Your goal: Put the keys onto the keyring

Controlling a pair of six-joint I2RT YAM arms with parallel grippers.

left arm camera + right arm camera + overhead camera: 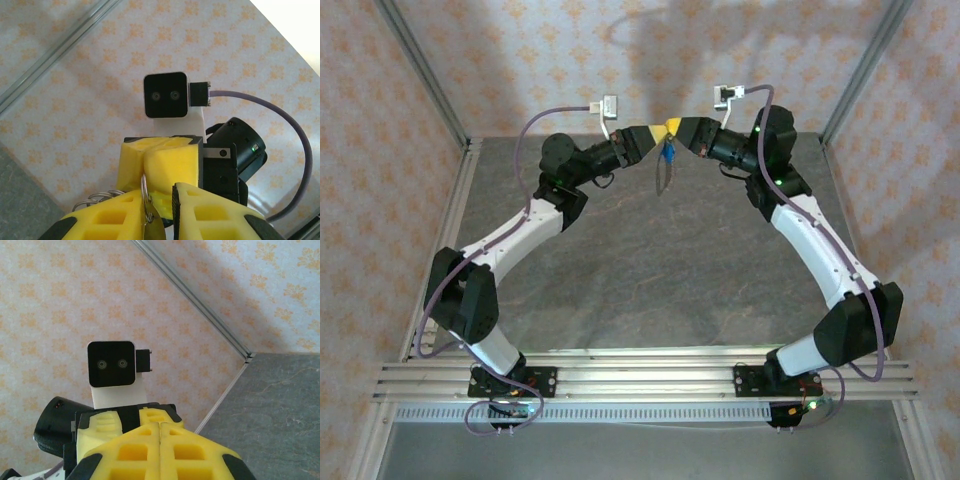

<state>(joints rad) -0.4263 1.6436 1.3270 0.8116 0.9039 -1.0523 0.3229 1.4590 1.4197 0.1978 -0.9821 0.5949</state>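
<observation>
My two grippers meet tip to tip in the air above the far middle of the table. The right gripper [680, 131] [160, 429] is shut, and a thin metal ring of the keyring [143, 186] comes out of the seam between its yellow pads [165, 160]. The left gripper [648, 136] [158, 199] stands open: the ring and a pale metal blade [152, 225] lie against its left finger, and the other finger is clear of them. The blue-headed key [670, 153] hangs under the fingertips. The keyring's thin loop [662, 183] dangles below it.
A grey stone-look table [660, 270] lies far below the grippers, walled by patterned panels [660, 60] on metal posts. A coiled wire part [95, 201] sticks out left of the left finger. Each wrist camera faces the other's camera [166, 95] [111, 364].
</observation>
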